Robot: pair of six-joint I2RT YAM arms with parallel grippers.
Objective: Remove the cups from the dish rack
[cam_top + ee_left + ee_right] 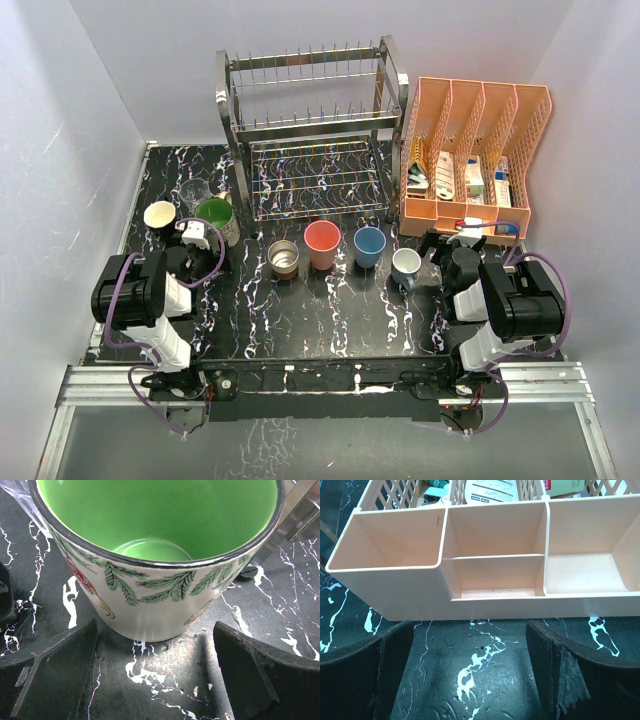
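Note:
The silver wire dish rack [310, 130] stands at the back with no cup showing on it. All cups stand on the black table: clear glass [195, 190], cream cup [160, 215], green-lined mug [216, 218], brownish metal cup [283, 258], salmon-pink tumbler [322, 243], light-blue tumbler [369, 245], grey-blue mug [405, 266]. My left gripper [200, 236] is open and empty. The green mug [160, 555] stands upright just beyond my left gripper [155, 642]. My right gripper [440, 244] is open and empty [470, 637], facing the organizer.
An orange slotted organizer [475, 160] with small boxes stands at the right of the rack; its low front compartments [490, 575] lie just ahead of my right fingers. White walls close in the table on three sides.

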